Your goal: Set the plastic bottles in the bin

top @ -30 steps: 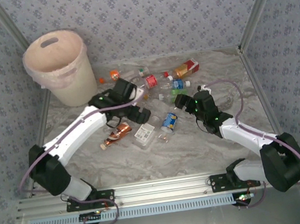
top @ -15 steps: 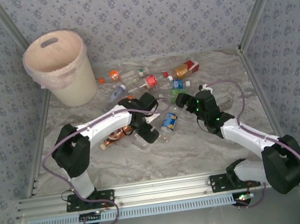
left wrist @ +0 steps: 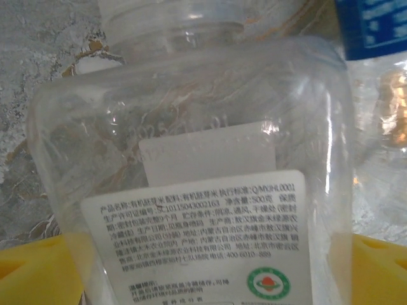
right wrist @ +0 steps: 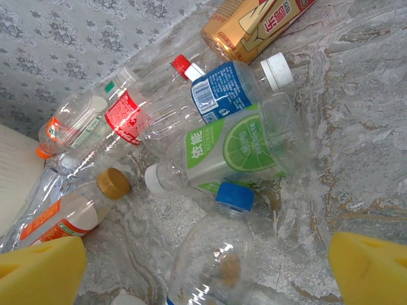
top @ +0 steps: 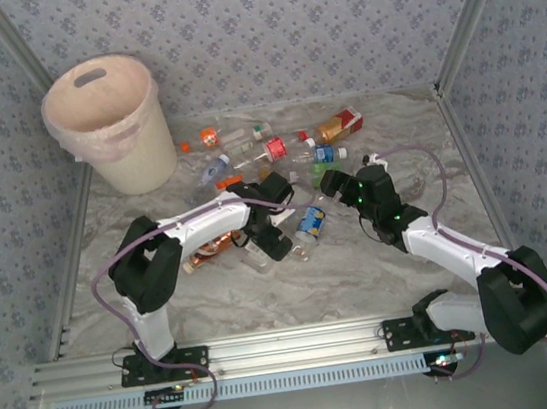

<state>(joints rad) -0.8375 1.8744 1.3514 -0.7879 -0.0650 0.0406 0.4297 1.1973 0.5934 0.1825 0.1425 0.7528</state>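
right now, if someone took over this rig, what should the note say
Left end effector: astride a clear container on the table, pads at its sides; grip unclear.
Right end effector: open, above a blue-capped bottle.
Bottles: scattered mid-table; bin far left, what shows of its inside looks empty.
Done: nothing visibly binned.
To do: bin every bottle.

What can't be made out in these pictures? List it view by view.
- Left wrist: the clear container is cut off by the bottom edge. Whether the left gripper presses on it is unclear through the plastic.
- Top external: the left gripper largely hides that container.
- Top external: the bin floor is partly hidden by its own near wall.
- Right wrist: the blue-capped bottle runs off the bottom edge, so its label is mostly cut off.
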